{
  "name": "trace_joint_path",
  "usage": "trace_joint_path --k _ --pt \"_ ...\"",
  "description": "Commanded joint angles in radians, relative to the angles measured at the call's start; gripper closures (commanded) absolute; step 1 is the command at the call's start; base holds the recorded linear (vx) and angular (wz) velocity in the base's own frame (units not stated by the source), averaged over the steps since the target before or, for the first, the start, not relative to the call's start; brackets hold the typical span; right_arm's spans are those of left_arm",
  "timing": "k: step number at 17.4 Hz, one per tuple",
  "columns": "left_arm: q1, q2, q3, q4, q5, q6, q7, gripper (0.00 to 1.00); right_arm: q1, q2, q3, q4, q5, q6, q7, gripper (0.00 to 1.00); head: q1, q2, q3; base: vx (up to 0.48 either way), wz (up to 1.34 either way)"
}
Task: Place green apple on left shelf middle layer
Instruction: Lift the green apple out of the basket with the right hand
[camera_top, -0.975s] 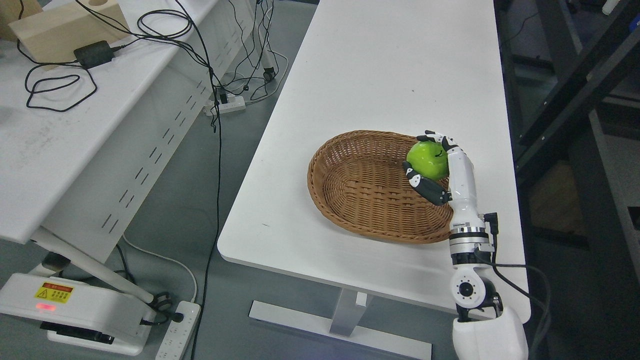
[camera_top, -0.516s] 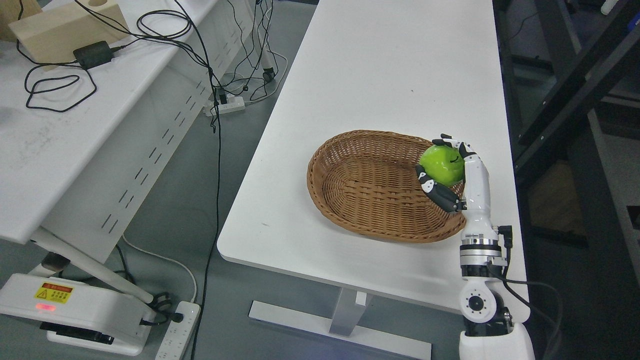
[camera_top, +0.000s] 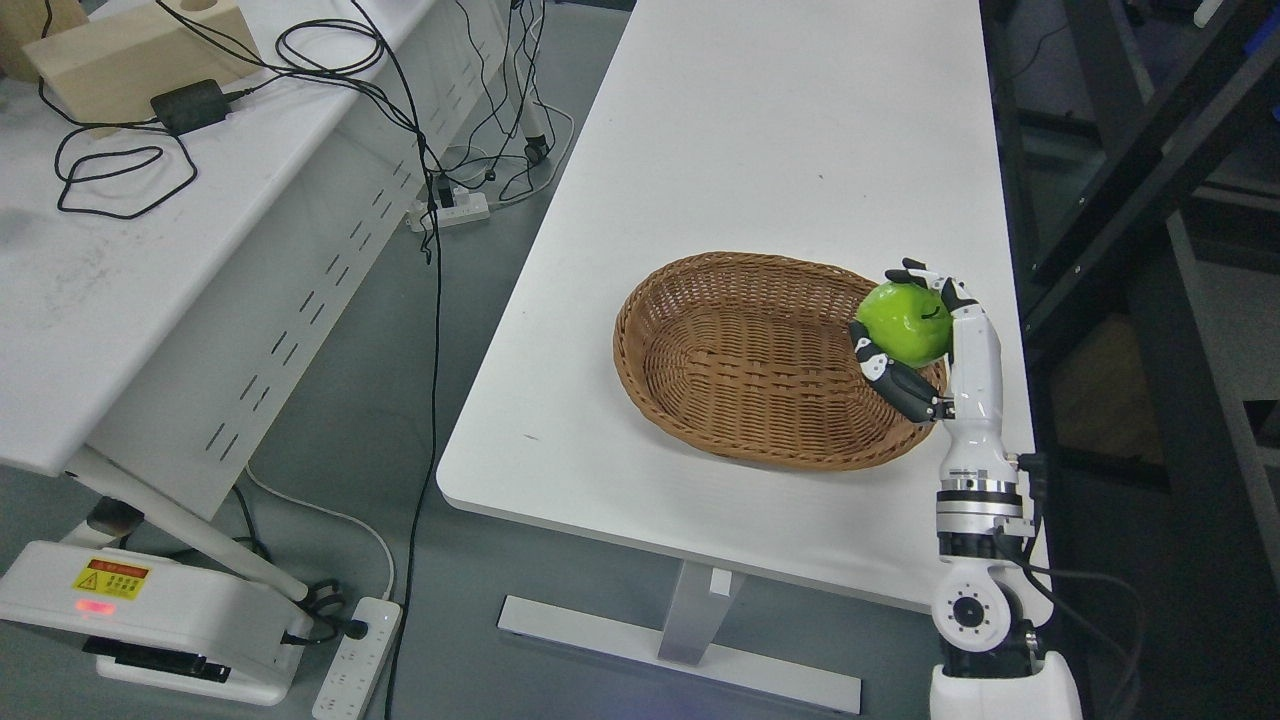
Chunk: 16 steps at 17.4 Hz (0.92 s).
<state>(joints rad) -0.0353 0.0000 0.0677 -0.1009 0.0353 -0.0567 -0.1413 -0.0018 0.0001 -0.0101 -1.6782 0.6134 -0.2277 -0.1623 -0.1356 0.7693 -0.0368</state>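
Green apple (camera_top: 908, 322), round and glossy, is sitting in the right hand (camera_top: 925, 345), which is gripping it with dark fingertips (camera_top: 912, 271) curling over its far side and the thumb pressing from the near left. It is hanging above the right rim of the oval brown wicker basket (camera_top: 745, 375), clear of the weave as far as I can tell. The basket is resting on the white rectangular worktop (camera_top: 780, 140), toward its near right part. Left arm is not showing anywhere.

Risks, as a guess: the apple is smooth and round, so the grip could be slipping if the arm swings fast, and the fruit would be dropping into the basket or off the right edge of the worktop. The dark metal shelving (camera_top: 1150, 200) is standing just beside that edge, so a wide swing could be clipping a post. The named shelf layer is not identifiable here.

Counts: one apple, one basket, one robot hand in view, one worktop carrying them; a second white worktop (camera_top: 120, 300) with black cables (camera_top: 110, 180) is standing at the left.
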Motion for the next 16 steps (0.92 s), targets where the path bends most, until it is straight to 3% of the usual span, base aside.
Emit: trace_joint_path --k 1,9,16 --pt "0.0 0.017 0.001 0.0 0.0 0.0 0.0 0.0 0.017 -0.018 -0.027 -0.021 -0.003 0.001 0.01 1.0 0.0 0.0 0.0 -0.093 -0.04" --pt "0.0 0.017 0.001 0.0 0.0 0.0 0.0 0.0 0.051 -0.018 -0.022 -0.023 -0.003 0.019 0.014 1.0 0.0 0.0 0.0 -0.132 -0.04" --pt "0.0 0.017 -0.002 0.001 0.0 0.0 0.0 0.0 0.062 -0.045 -0.037 -0.023 -0.003 0.034 0.018 1.0 0.0 0.0 0.0 -0.155 -0.45"
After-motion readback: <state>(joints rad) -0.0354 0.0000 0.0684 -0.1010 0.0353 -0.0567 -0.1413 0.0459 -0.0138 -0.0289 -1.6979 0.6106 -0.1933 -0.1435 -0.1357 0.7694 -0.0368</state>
